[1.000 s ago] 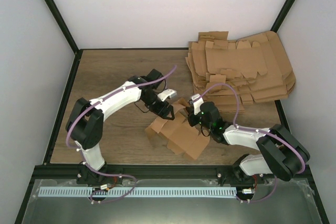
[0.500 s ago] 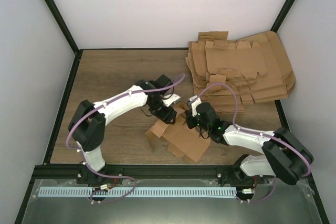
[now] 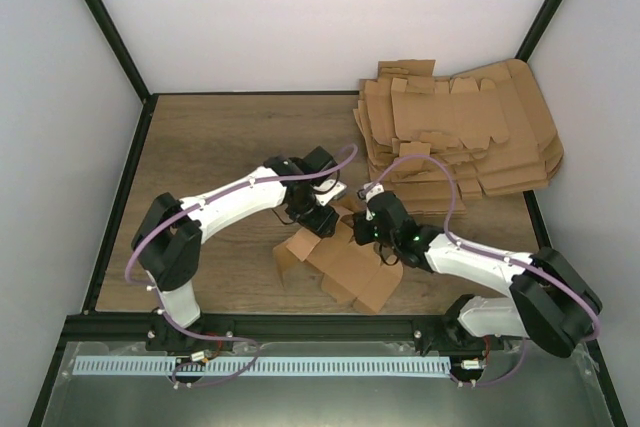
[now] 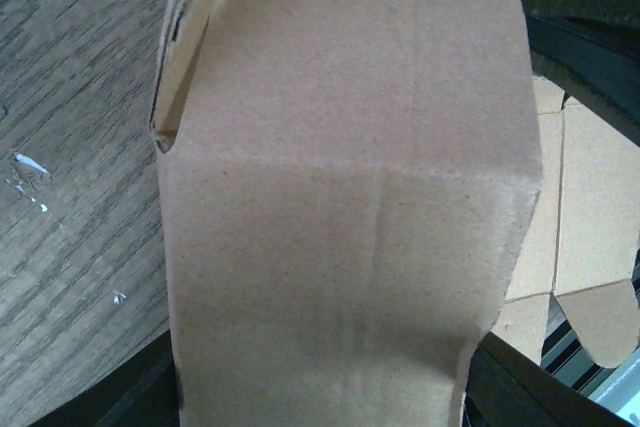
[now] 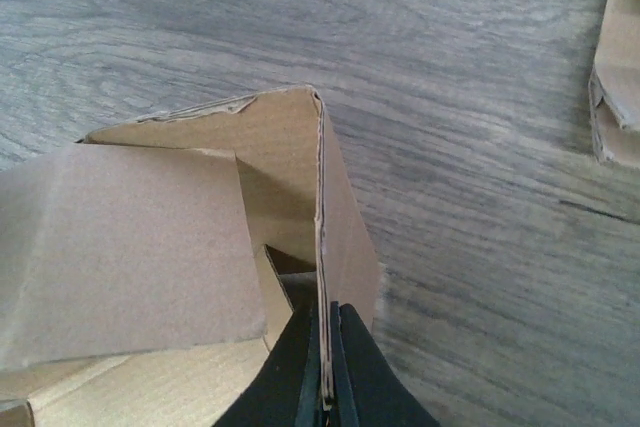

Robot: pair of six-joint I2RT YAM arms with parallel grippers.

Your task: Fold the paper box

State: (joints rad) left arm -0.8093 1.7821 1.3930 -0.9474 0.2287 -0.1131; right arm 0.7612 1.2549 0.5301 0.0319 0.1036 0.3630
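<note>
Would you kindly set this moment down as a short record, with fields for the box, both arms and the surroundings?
paper box: partly folded, some walls raised, other flaps lying flat on the table
right jaws: shut on the top edge of an upright wall of the box
left jaws: one on either side of a folded panel; grip unclear
spare sheets: flat pile at the far right, apart from the box
stage: folding not finished
</note>
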